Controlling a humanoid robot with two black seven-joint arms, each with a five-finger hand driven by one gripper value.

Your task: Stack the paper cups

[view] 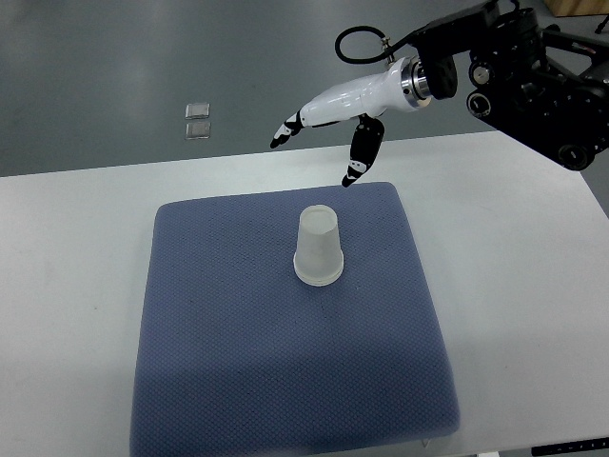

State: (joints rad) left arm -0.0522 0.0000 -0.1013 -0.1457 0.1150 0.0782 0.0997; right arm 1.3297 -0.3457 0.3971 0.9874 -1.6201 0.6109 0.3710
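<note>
The right hand is hovering open and empty beyond the pad; the cup is standing inverted, upright, toward the camera from it.

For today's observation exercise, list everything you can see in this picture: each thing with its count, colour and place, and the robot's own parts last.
paper cup: one stack or single cup (cannot tell which), translucent white, upside down, near the middle of the mat.
mat: one, blue-grey, textured, lying on the table.
table: one, white, under the mat.
small clear items: two, transparent, on the grey floor beyond the table's far edge, upper left.
floor: grey, beyond the table.
right hand: one, white with black fingertips, fingers spread and holding nothing, in the air above the mat's far edge, behind the cup.
right arm: one, black, entering from the upper right.
</note>
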